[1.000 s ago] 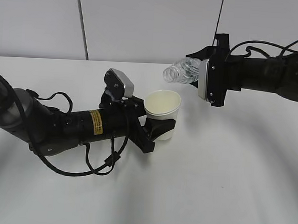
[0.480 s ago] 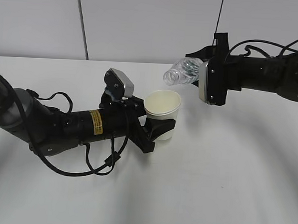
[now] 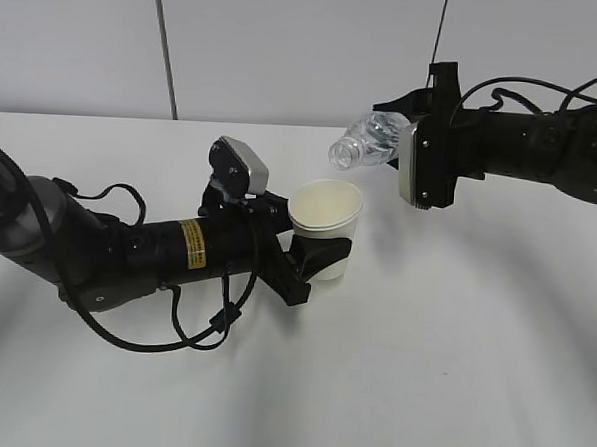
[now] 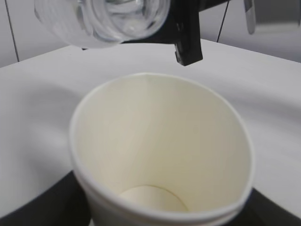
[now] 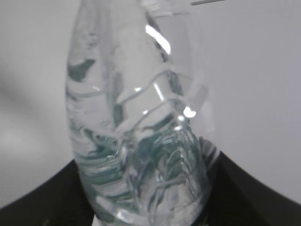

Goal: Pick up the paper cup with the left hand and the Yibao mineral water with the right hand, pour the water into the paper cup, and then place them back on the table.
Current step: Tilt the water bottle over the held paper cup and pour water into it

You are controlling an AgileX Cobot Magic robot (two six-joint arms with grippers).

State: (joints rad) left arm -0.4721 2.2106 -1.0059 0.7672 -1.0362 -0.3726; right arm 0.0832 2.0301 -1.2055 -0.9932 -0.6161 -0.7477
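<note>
The left pincer (image 3: 322, 253) grips the paper cup (image 3: 325, 225) mid-counter; the right pincer (image 3: 398, 149) clasps the tilted Yibao mineral water (image 3: 368, 145); its mouth sits above the cup's opening, so water may pour in

Looking cream-white all over, the paper cup (image 3: 326, 219), inside and out, no print. Showing clear with green tints through the ribs, the Yibao mineral water (image 3: 371, 144). Sitting matte white, the surface (image 3: 451, 372), under pale grey wall panels (image 3: 288, 43). Wearing black, both arms, with a yellow sticker (image 3: 190, 244) on the left hand (image 3: 312, 254) and silver-grey blocks up top.
</note>
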